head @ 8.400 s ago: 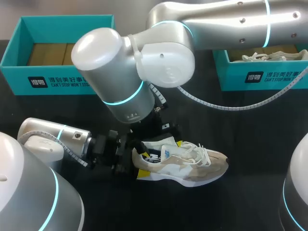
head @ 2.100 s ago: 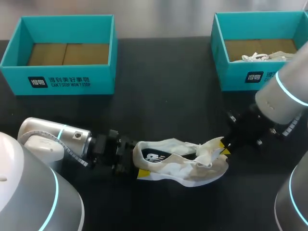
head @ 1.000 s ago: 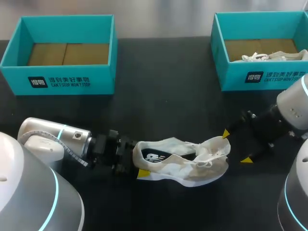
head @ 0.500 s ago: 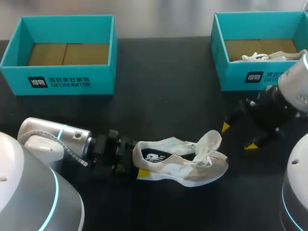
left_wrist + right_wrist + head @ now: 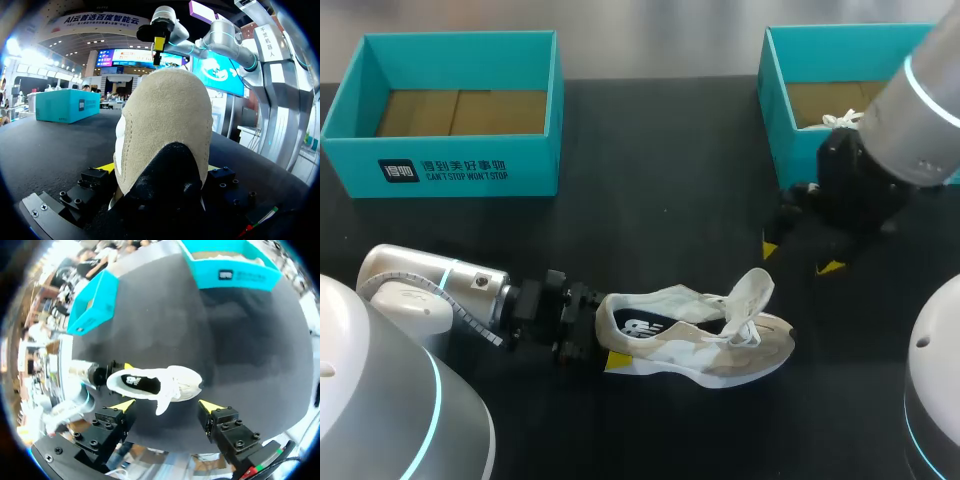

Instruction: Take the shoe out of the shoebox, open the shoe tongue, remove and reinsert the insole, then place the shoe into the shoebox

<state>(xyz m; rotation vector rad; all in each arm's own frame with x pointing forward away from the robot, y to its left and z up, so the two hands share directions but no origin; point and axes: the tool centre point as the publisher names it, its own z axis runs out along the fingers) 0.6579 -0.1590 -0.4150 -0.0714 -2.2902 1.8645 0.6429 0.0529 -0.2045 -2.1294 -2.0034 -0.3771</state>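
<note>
A beige and white shoe (image 5: pixel 690 345) lies on its sole on the black table, toe to the right. Its tongue (image 5: pixel 753 290) stands up and back over the toe, leaving the mouth wide. My left gripper (image 5: pixel 605 332) is shut on the shoe's heel (image 5: pixel 160 125), a yellow tip on each side. My right gripper (image 5: pixel 798 257) hangs open and empty in the air above and beyond the toe. In the right wrist view the shoe (image 5: pixel 150 382) lies far below the open right gripper (image 5: pixel 166 405).
A teal shoebox (image 5: pixel 440 170) with a cardboard floor stands at the back left. A second teal shoebox (image 5: pixel 820 160) at the back right holds another shoe (image 5: pixel 850 118). My right arm partly covers that box.
My right gripper has risen from beside the toe and moved back toward the right box, its fingers slightly closer together. The tongue now stands up. The left arm has kept still.
</note>
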